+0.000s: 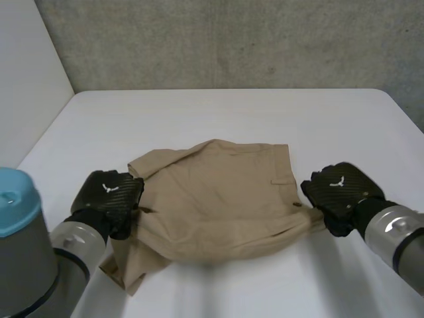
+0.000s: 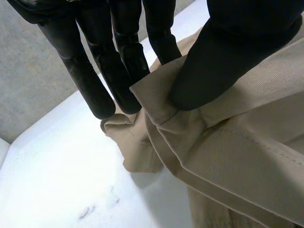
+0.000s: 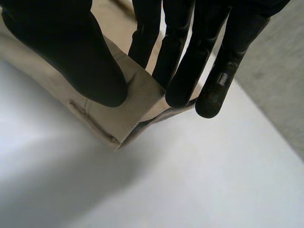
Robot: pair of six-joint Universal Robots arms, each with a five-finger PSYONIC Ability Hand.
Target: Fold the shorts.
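The shorts are plain khaki all over. The left hand and right hand are black carbon weave with a tiny white logo. White table, speckled grey wall.

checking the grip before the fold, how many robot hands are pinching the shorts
2. The left robot hand pinches the tan shorts at their left edge; the right robot hand pinches a corner at their right edge.
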